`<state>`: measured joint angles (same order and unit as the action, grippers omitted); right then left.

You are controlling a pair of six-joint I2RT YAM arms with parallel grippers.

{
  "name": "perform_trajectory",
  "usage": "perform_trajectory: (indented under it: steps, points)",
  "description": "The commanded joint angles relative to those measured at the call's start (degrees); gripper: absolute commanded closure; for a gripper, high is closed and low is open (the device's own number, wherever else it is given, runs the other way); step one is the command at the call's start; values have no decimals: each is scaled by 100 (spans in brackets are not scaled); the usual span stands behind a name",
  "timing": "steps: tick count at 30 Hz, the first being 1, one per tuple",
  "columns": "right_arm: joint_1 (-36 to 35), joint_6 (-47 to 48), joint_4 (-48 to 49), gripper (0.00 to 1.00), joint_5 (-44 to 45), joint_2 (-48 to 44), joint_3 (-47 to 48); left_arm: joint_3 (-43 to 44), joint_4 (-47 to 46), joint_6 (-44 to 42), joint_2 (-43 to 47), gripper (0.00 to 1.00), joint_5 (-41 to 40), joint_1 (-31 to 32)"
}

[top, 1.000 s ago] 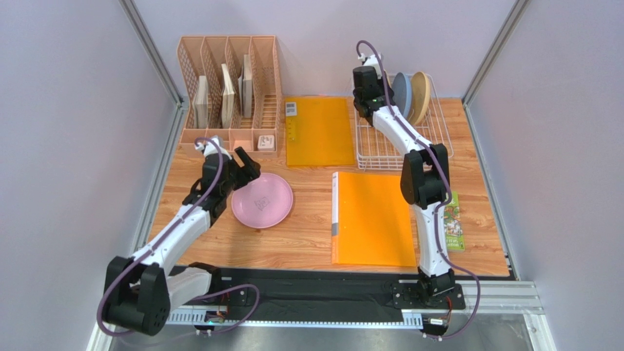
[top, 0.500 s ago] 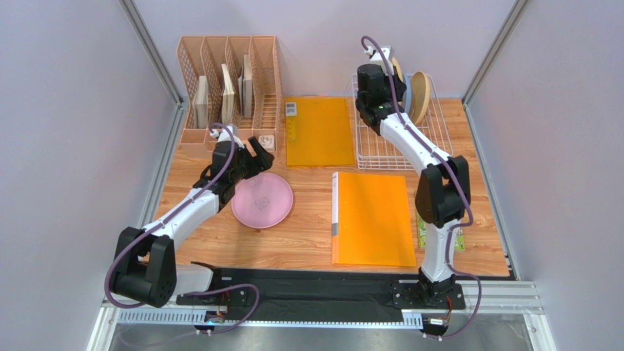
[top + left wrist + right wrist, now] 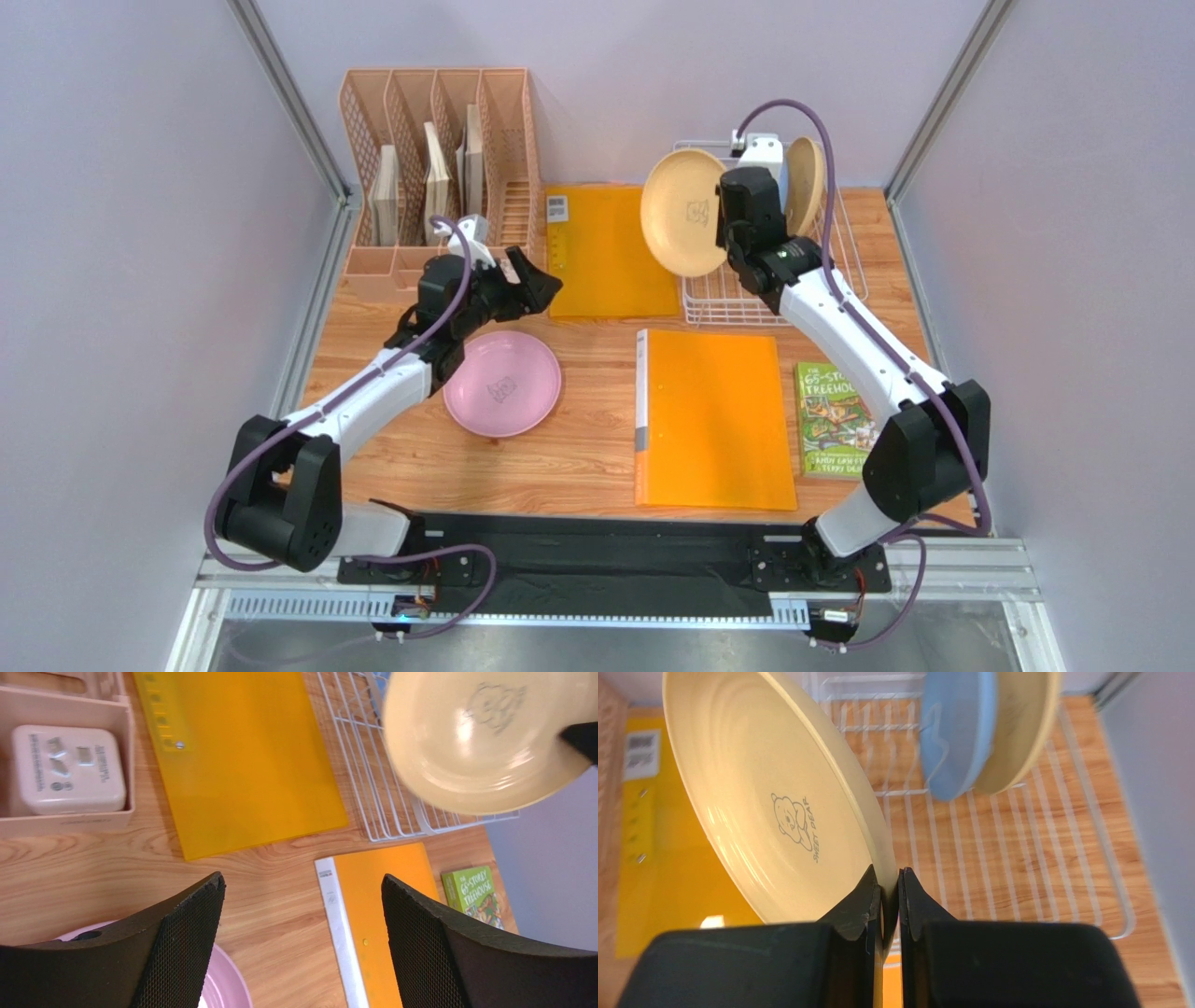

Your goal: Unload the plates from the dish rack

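My right gripper (image 3: 725, 235) is shut on the rim of a beige plate (image 3: 685, 213) and holds it on edge in the air, left of the white wire dish rack (image 3: 765, 287). In the right wrist view the fingers (image 3: 890, 878) pinch that plate's rim (image 3: 773, 812). A light blue plate (image 3: 959, 728) and a tan plate (image 3: 1018, 728) still stand in the rack (image 3: 1018, 847). A pink plate (image 3: 502, 382) lies flat on the table. My left gripper (image 3: 522, 287) is open and empty, just beyond the pink plate (image 3: 228, 990).
A peach file organizer (image 3: 438, 154) stands at the back left, with a small white box (image 3: 67, 770) in its front tray. An orange folder (image 3: 613, 252) lies left of the rack. An orange binder (image 3: 713, 417) and a green book (image 3: 839, 417) lie in front.
My right gripper has lifted the beige plate out of the rack and swung it left. My left gripper has moved right and away from me, past the pink plate.
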<state>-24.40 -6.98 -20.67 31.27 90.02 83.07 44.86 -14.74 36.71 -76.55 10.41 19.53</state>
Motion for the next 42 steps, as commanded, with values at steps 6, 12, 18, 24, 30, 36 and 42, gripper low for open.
perform_trajectory:
  steps: [6, 12, 18, 24, 30, 36, 42]
  points:
    - [-38, -1463, 440, 100, -3324, -573, -818, 181, -995, -270, -334, 14, 269, 358]
    - [-38, -1867, 783, 100, -4144, -679, -1012, -56, -1303, -304, -369, 14, -65, 429]
    - [-47, -2035, 897, 100, -4699, -617, -1029, -153, -1426, -305, -360, 23, -373, 438]
    - [-56, -2044, 898, 86, -4894, -529, -968, -127, -1321, -278, -413, 100, -505, 438]
    - [-56, -1930, 766, 31, -4577, -468, -907, -460, -1189, -313, -185, 100, -812, 438]
    - [-38, -1404, 160, 22, -3640, -353, -617, -891, -286, -279, 560, 100, -1813, 438]
    - [41, -972, -104, 17, -2539, -354, -449, -1137, 1446, 55, 1615, 100, -2939, 438]
